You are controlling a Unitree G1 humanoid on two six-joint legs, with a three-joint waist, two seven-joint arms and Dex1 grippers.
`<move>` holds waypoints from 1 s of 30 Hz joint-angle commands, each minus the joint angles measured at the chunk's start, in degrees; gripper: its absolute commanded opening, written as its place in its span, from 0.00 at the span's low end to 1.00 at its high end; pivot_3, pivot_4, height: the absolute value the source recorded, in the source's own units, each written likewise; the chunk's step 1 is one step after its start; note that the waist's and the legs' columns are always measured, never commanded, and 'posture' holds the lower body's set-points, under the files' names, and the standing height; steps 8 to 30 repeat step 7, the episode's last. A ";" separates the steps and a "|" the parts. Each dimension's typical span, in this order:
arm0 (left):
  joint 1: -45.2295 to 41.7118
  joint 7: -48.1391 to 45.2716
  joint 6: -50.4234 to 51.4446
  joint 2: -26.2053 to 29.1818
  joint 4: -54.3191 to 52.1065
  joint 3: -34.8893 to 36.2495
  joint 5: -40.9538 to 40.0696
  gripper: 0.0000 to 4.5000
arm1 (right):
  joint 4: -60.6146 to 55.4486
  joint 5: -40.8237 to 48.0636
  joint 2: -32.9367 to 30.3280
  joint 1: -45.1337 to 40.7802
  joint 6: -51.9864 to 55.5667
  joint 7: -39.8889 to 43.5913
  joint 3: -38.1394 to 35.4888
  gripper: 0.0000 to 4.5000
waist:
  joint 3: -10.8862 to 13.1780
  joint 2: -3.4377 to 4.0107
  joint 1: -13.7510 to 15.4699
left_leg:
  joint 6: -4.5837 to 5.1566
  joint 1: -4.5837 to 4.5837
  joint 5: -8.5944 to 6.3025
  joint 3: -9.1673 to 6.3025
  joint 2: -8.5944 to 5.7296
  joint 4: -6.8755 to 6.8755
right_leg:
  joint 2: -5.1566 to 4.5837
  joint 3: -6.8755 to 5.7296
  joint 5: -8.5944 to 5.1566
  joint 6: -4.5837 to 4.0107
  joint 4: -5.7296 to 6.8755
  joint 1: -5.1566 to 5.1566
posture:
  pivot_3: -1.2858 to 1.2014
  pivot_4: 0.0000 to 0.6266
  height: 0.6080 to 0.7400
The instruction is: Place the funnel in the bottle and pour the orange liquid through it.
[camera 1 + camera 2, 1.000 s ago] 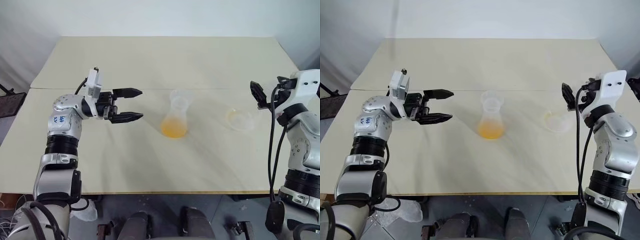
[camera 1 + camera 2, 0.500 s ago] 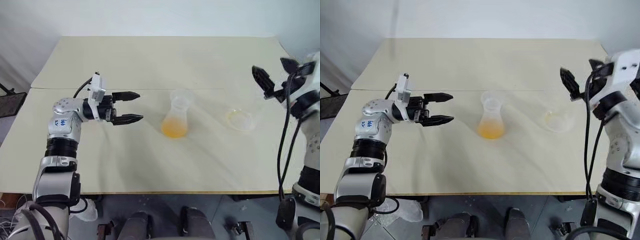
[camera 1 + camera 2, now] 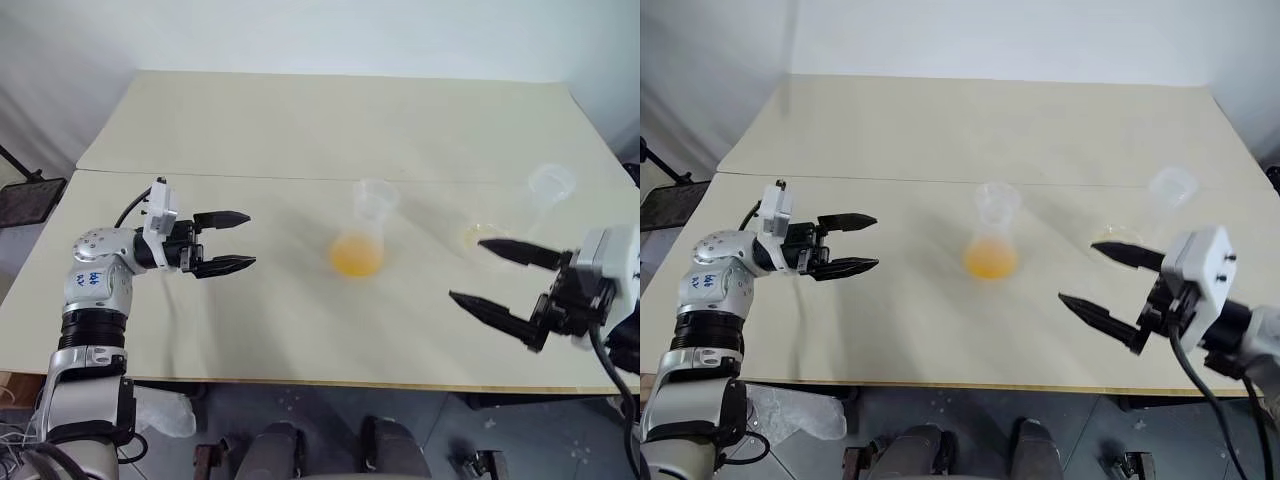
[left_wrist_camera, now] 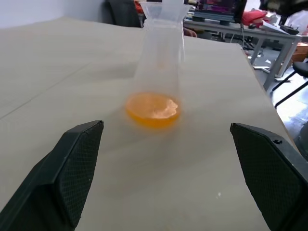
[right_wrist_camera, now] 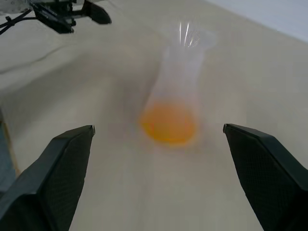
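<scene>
A clear bottle (image 3: 364, 232) stands upright at the middle of the table, with a shallow pool of orange liquid (image 3: 356, 256) in its base. A wider clear flare, the funnel (image 3: 375, 195), sits in its neck. My left gripper (image 3: 250, 240) hovers open to the left of the bottle, level and pointing at it, a hand's width away. My right gripper (image 3: 465, 270) hangs open near the table's front right, pointing left toward the bottle. Both wrist views look at the bottle (image 4: 159, 62) between spread fingers (image 5: 57, 168).
A second clear flask (image 3: 488, 233), with only a faint yellow tint in its base, stands right of the bottle, just behind my right gripper's upper finger. The cream table (image 3: 300, 130) has a seam running across it behind the bottle.
My right arm swung down and back from the far right edge to the front right, turning to point left at the bottle. My left gripper drew back leftward. The camera also shifted.
</scene>
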 commanded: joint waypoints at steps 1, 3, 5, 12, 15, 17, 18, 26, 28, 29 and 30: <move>0.56 1.85 0.39 -0.61 -3.79 2.76 -3.40 1.00 | 0.53 -1.61 2.07 3.44 -5.50 0.74 -1.80 1.00 | 0.00 0.00 -0.10 | 0.00 0.00 0.00 0.01 -0.03 0.00 | -0.01 0.03 0.01 0.01 0.00 -0.01 | 0.52 0.24 1.00; 1.97 2.48 0.95 -0.68 -5.23 3.51 -4.24 1.00 | 1.87 -2.77 4.00 5.96 -8.71 1.56 -1.06 1.00 | 0.00 0.00 -0.24 | 0.00 0.01 0.00 0.00 -0.02 0.00 | 0.00 0.03 0.01 0.01 -0.01 0.00 | 0.52 0.24 1.00; 3.94 3.32 1.60 -0.47 -6.93 4.38 -4.97 1.00 | 3.52 -3.98 5.57 8.55 -11.50 2.52 0.01 1.00 | -0.01 0.00 -0.32 | -0.02 0.05 -0.01 -0.01 0.03 -0.01 | 0.03 0.01 0.01 0.01 0.01 0.00 | 0.52 0.24 1.00; 5.49 3.58 1.92 0.00 -8.31 5.00 -5.62 1.00 | 4.57 -4.12 6.44 9.68 -12.90 2.49 0.30 1.00 | -0.01 0.01 -0.33 | -0.03 0.08 -0.01 0.00 0.03 -0.07 | 0.04 0.01 0.00 0.01 0.02 -0.01 | 0.52 0.24 1.00; 5.49 3.58 1.92 0.00 -8.31 5.00 -5.62 1.00 | 4.57 -4.12 6.44 9.68 -12.90 2.49 0.30 1.00 | -0.01 0.01 -0.33 | -0.03 0.08 -0.01 0.00 0.03 -0.07 | 0.04 0.01 0.00 0.01 0.02 -0.01 | 0.52 0.24 1.00; 5.49 3.58 1.92 0.00 -8.31 5.00 -5.62 1.00 | 4.57 -4.12 6.44 9.68 -12.90 2.49 0.30 1.00 | -0.01 0.01 -0.33 | -0.03 0.08 -0.01 0.00 0.03 -0.07 | 0.04 0.01 0.00 0.01 0.02 -0.01 | 0.52 0.24 1.00; 5.49 3.58 1.92 0.00 -8.31 5.00 -5.62 1.00 | 4.57 -4.12 6.44 9.68 -12.90 2.49 0.30 1.00 | -0.01 0.01 -0.33 | -0.03 0.08 -0.01 0.00 0.03 -0.07 | 0.04 0.01 0.00 0.01 0.02 -0.01 | 0.52 0.24 1.00; 5.49 3.58 1.92 0.00 -8.31 5.00 -5.62 1.00 | 4.57 -4.12 6.44 9.68 -12.90 2.49 0.30 1.00 | -0.01 0.01 -0.33 | -0.03 0.08 -0.01 0.00 0.03 -0.07 | 0.04 0.01 0.00 0.01 0.02 -0.01 | 0.52 0.24 1.00; 5.49 3.58 1.92 0.00 -8.31 5.00 -5.62 1.00 | 4.57 -4.12 6.44 9.68 -12.90 2.49 0.30 1.00 | -0.01 0.01 -0.33 | -0.03 0.08 -0.01 0.00 0.03 -0.07 | 0.04 0.01 0.00 0.01 0.02 -0.01 | 0.52 0.24 1.00; 5.49 3.58 1.92 0.00 -8.31 5.00 -5.62 1.00 | 4.57 -4.12 6.44 9.68 -12.90 2.49 0.30 1.00 | -0.01 0.01 -0.33 | -0.03 0.08 -0.01 0.00 0.03 -0.07 | 0.04 0.01 0.00 0.01 0.02 -0.01 | 0.52 0.24 1.00; 5.49 3.58 1.92 0.00 -8.31 5.00 -5.62 1.00 | 4.57 -4.12 6.44 9.68 -12.90 2.49 0.30 1.00 | -0.01 0.01 -0.33 | -0.03 0.08 -0.01 0.00 0.03 -0.07 | 0.04 0.01 0.00 0.01 0.02 -0.01 | 0.52 0.24 1.00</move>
